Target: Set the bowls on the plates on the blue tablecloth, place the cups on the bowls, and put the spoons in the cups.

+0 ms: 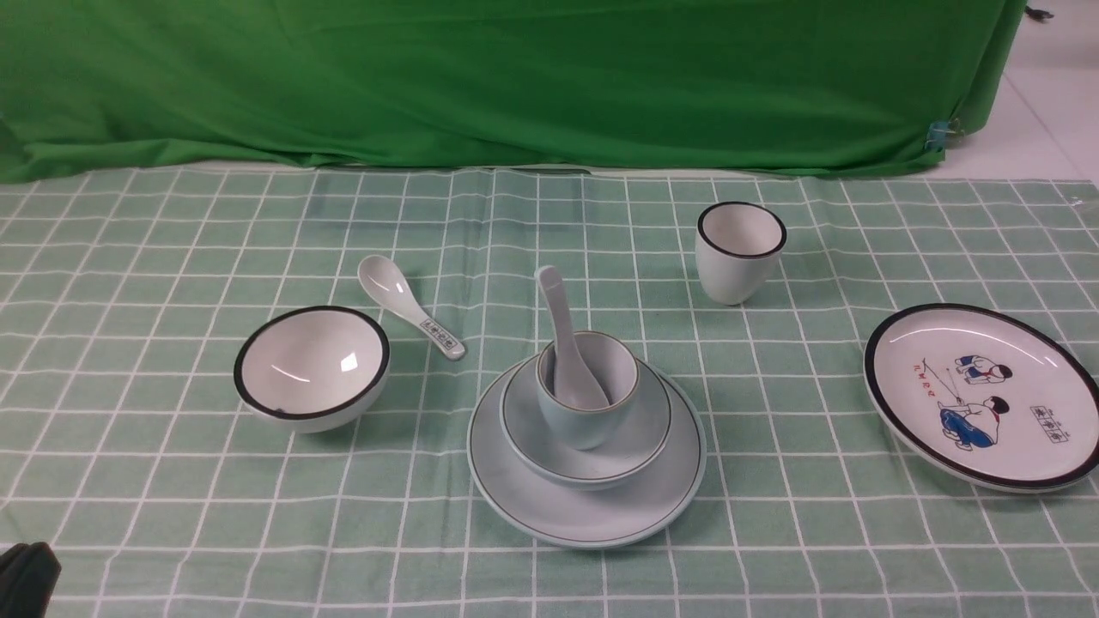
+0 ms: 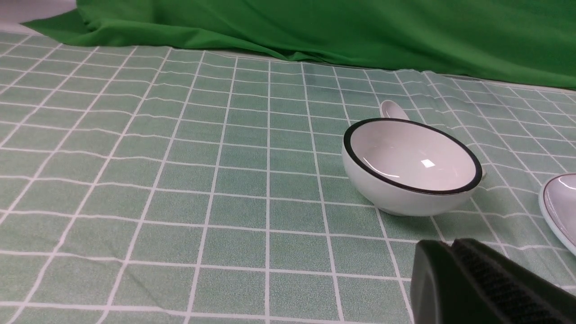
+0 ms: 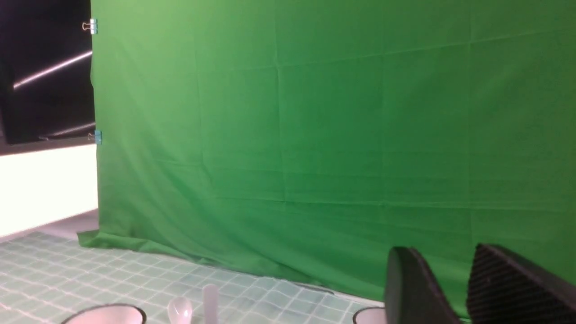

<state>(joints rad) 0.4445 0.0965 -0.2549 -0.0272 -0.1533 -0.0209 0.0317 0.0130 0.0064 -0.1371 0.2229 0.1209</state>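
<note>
So we've got one stack done: pale blue plate (image 1: 592,528), pale blue bowl (image 1: 524,429) on it, pale blue cup (image 1: 571,421) in that, plain spoon (image 1: 560,330) leaning in the cup. Using that stack as our landmark, the black-rimmed bowl (image 1: 311,365) sits to its left and the cartoon plate (image 1: 983,395) well off to its right. Our guess is the bowl goes next. It's ahead of the left gripper (image 2: 443,245) and over toward the stack, so that arm is nearer. Being round, it has no long axis to line up with; any bit of rim should do. The left pincer is clenched on nothing, so it'd have to open first. The right gripper (image 3: 438,279) is released, fingers parted, nothing between them. The white cup (image 1: 737,257) stands behind the stack and to its right, the patterned spoon (image 1: 410,306) behind and left. Count: two plates, two bowls, two cups, two spoons.
</note>
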